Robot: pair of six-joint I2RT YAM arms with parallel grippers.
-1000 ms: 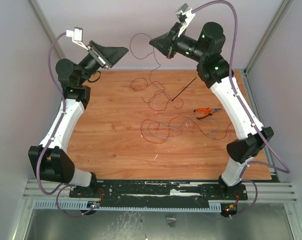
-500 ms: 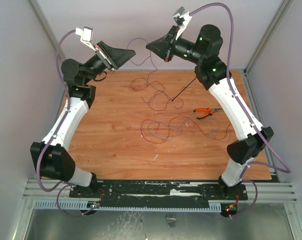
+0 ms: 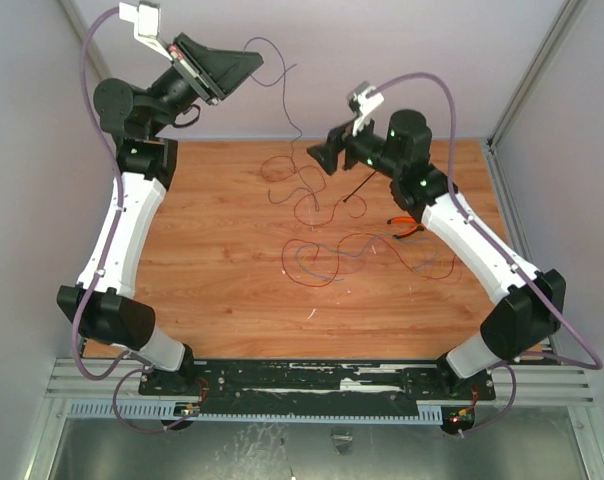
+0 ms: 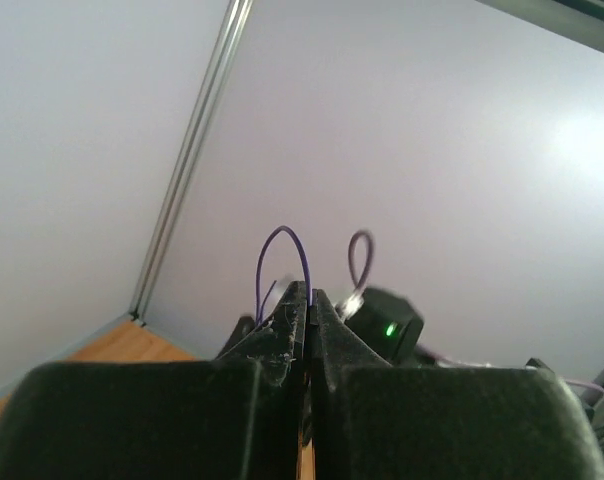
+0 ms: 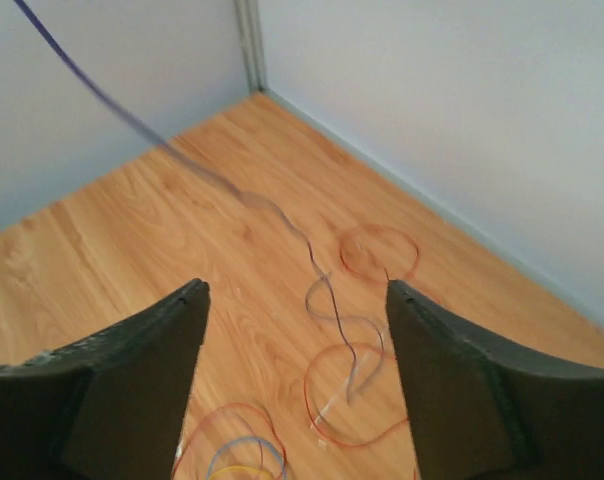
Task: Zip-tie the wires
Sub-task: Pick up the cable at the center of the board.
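Pinches one purple strand of the wires (image 3: 317,255) in the closed left claw (image 3: 254,62), high above the bench (image 3: 212,260). Hovers the right claw (image 3: 317,158), jaws wide, over the tangle. Finds the zip tie (image 3: 360,187) lying just right of it, slanting far-right, nearer the right arm.

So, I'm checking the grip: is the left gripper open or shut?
Shut. The left gripper has its fingers pressed together, with a thin purple wire looping out from between them.

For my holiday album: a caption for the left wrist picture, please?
Left end effector shut on a thin purple wire loop, pale wall behind.
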